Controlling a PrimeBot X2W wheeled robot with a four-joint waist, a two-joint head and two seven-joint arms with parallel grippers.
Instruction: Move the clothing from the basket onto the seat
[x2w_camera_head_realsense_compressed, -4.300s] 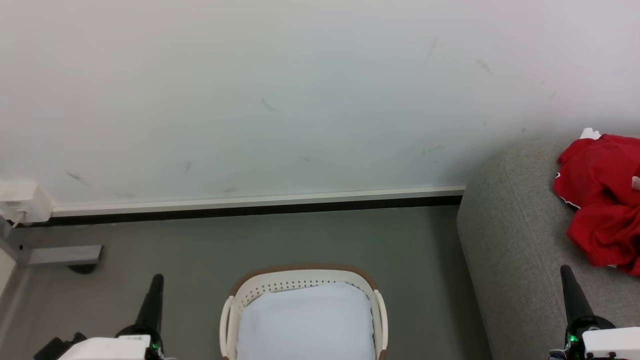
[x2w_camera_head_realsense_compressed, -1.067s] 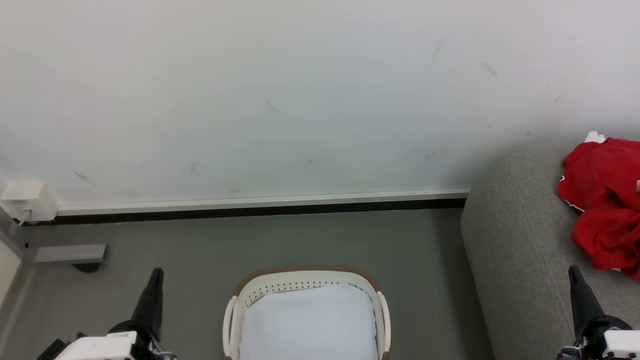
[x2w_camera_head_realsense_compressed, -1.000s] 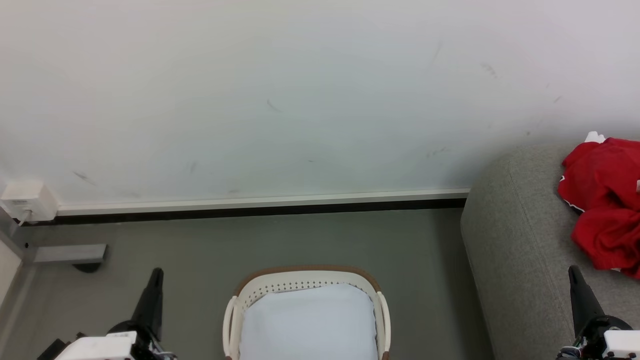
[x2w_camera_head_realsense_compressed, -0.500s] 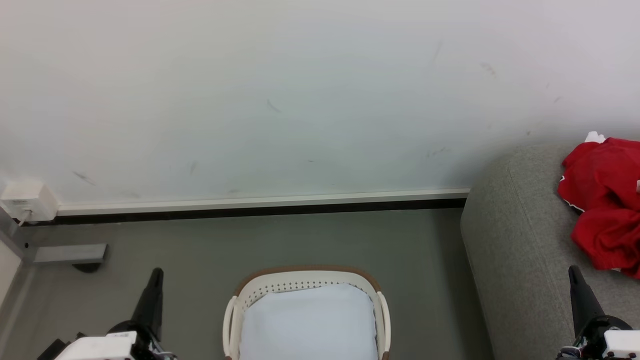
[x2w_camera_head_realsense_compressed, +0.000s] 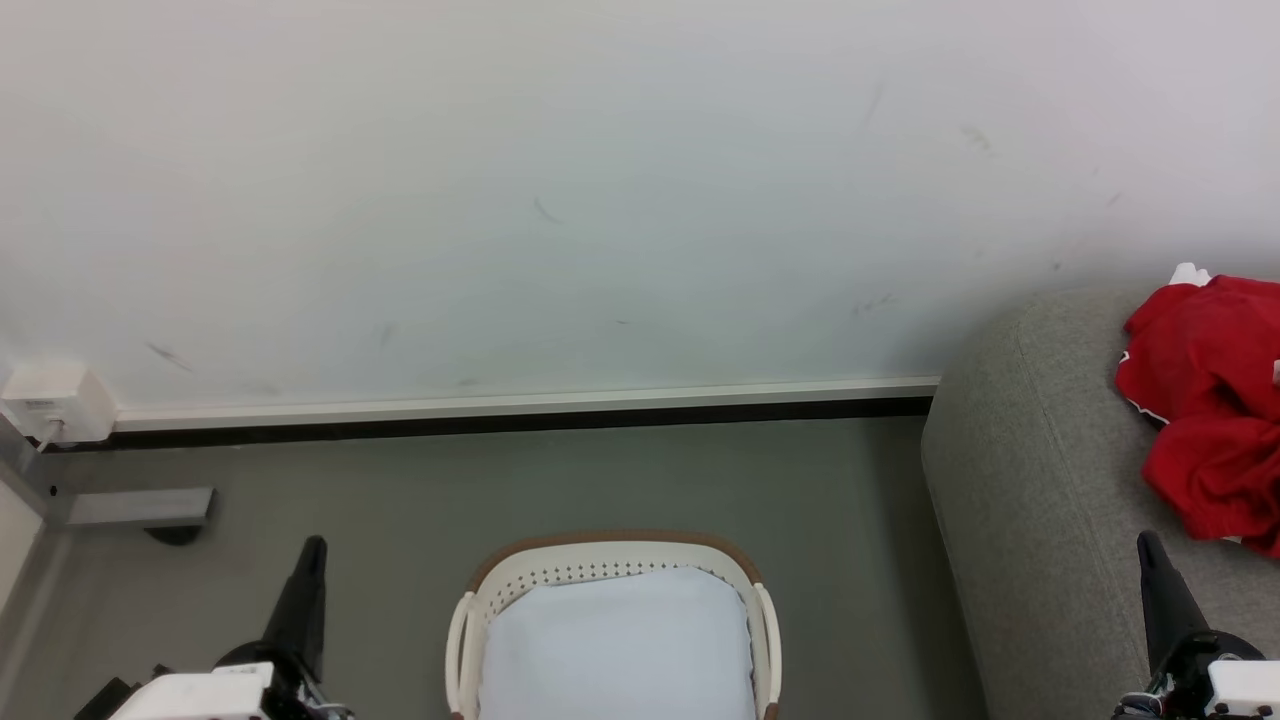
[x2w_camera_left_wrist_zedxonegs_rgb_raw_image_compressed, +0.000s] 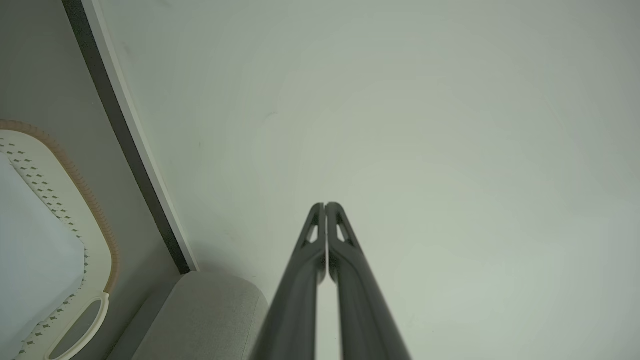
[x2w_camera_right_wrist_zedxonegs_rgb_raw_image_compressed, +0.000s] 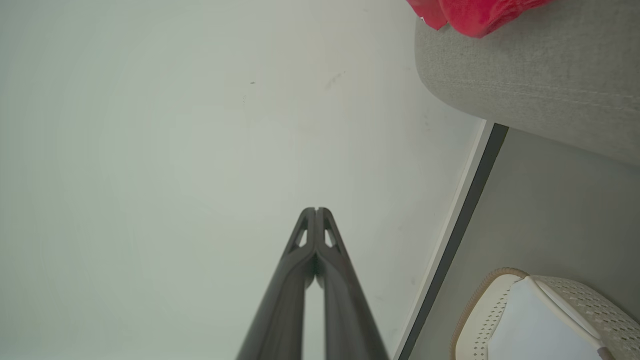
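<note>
**Basket looks emptied, red clothing on the sofa, both arms idle**

Since the earliest frame the whole head picture has slid a little to the right, which is a camera shift. Over the last second nothing in it has moved.

Head view: the small white perforated-plastic, brown-rimmed basket (x2w_camera_head_realsense_compressed: 610, 541) sits on the floor at bottom centre. Its pale white-blue bottom is bare as far as it shows. The bright red fabric clothing (x2w_camera_head_realsense_compressed: 1205, 400), with white trim, lies bunched on the large light grey upholstered sofa (x2w_camera_head_realsense_compressed: 1030, 480) at the right edge. The left end effector (x2w_camera_head_realsense_compressed: 314, 546) at lower left and the right end effector (x2w_camera_head_realsense_compressed: 1146, 540) at lower right point up the frame, well apart from basket and clothing.

Left wrist view: the left end effector (x2w_camera_left_wrist_zedxonegs_rgb_raw_image_compressed: 325, 205) has its two dark fingers pressed together on nothing. The basket (x2w_camera_left_wrist_zedxonegs_rgb_raw_image_compressed: 50, 185) is at far left and a sofa (x2w_camera_left_wrist_zedxonegs_rgb_raw_image_compressed: 210, 320) corner at the bottom.

Right wrist view: the right end effector (x2w_camera_right_wrist_zedxonegs_rgb_raw_image_compressed: 316, 210) is likewise closed and empty. The clothing (x2w_camera_right_wrist_zedxonegs_rgb_raw_image_compressed: 475, 12) lies on the sofa (x2w_camera_right_wrist_zedxonegs_rgb_raw_image_compressed: 525, 90) at upper right, and the basket (x2w_camera_right_wrist_zedxonegs_rgb_raw_image_compressed: 585, 300) is at lower right.

The move looks done, or all but done. The basket's near end is cut off by the bottom edge of the head view, so a leftover piece there cannot be ruled out. The clothing runs off the frame, so how many garments there are is unclear.
</note>
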